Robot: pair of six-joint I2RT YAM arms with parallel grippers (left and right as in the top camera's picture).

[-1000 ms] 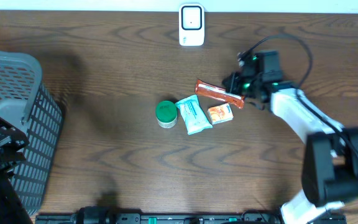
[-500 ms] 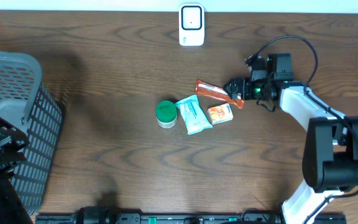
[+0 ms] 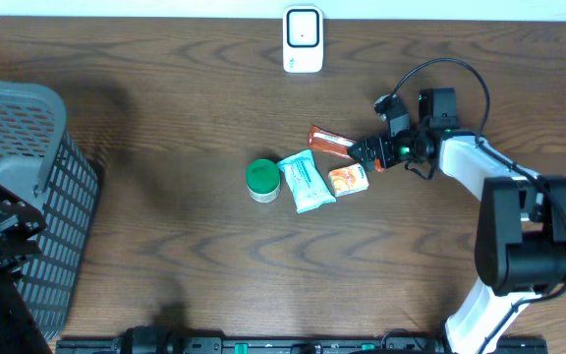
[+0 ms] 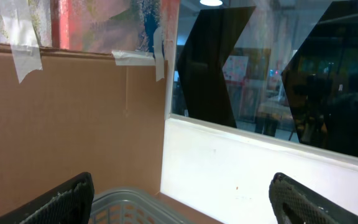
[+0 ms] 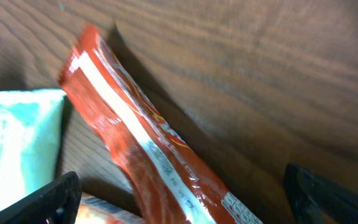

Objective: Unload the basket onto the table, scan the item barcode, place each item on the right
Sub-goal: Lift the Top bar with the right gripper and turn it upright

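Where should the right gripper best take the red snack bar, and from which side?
Across its narrow width, near the right end, I think. The red snack bar lies flat and slanted; the open right gripper hangs at that end. The teal packet crowds its left part, so the right side looks freer.

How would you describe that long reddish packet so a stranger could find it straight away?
On the dark wooden table, below the white scanner at the far edge, four small items sit clustered. The red-orange wrapper is the upper-right one: long, thin and lying slantwise, unlike the round green-lidded tub, pale blue packet and stubby orange box.
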